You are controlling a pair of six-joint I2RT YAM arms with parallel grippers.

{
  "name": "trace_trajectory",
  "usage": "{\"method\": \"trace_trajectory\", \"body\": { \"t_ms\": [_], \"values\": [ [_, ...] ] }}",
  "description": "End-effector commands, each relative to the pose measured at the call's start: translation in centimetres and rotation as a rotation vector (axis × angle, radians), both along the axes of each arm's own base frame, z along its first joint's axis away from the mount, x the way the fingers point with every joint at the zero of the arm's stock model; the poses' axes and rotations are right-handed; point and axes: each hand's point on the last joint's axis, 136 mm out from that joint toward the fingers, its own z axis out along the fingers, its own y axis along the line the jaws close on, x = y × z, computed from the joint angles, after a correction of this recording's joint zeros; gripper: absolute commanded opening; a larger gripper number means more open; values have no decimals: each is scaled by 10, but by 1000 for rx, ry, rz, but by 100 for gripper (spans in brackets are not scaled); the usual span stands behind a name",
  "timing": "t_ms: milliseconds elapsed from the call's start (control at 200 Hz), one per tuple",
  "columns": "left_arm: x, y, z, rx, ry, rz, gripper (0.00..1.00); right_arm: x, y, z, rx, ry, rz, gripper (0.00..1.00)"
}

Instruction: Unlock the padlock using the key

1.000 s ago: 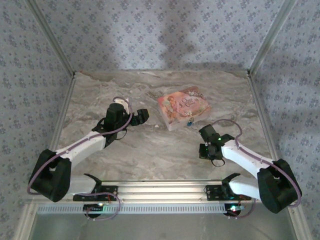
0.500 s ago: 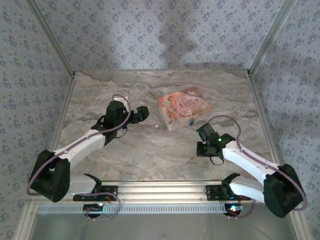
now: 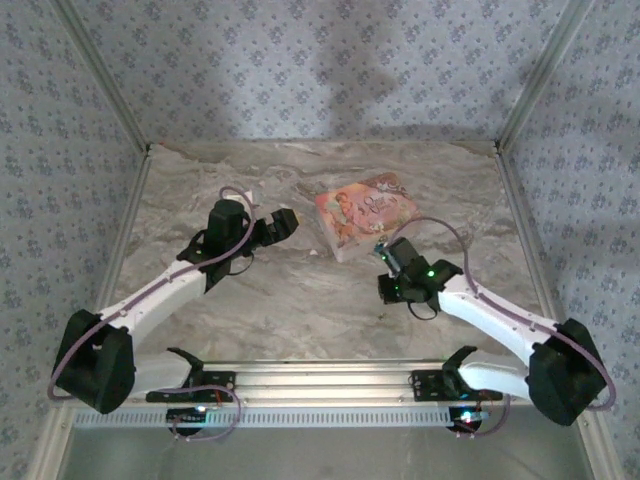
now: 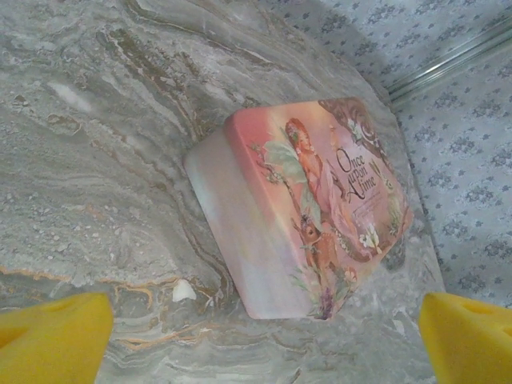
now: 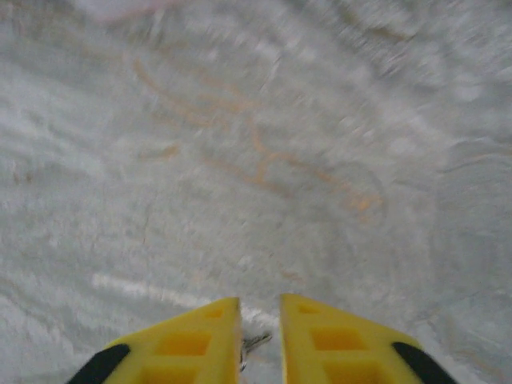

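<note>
Right of centre in the top view, the pink box (image 3: 365, 212) lies flat on the marble table (image 3: 300, 310); at its near edge shows the right gripper's camera, a blue speck too small for detail. In the right wrist view, the right gripper (image 5: 260, 308) points down at blurred marble; its yellow fingers (image 5: 200, 332) stand a narrow slit apart, with a silvery bit (image 5: 254, 342) between the tips; whether that bit is gripped cannot be told. The left gripper (image 3: 283, 222), left of the box and apart from it, is spread wide and holds nothing.
</note>
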Motion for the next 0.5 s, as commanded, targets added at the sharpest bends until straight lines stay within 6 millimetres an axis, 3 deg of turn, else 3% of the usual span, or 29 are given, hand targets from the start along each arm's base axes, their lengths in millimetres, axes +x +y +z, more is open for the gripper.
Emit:
{"method": "trace_trajectory", "body": {
  "t_ms": [0, 225, 495],
  "values": [
    [-1, 0, 11, -4, -19, 4, 98, -24, 5, -17, -46, 117, 40, 24],
    [-2, 1, 10, 4, -16, 3, 98, -39, 5, -42, -137, 245, 20, 30],
    [-3, 4, 11, 11, -23, 11, 98, -38, 7, -51, -148, 271, 2, 27]
  ]
}}
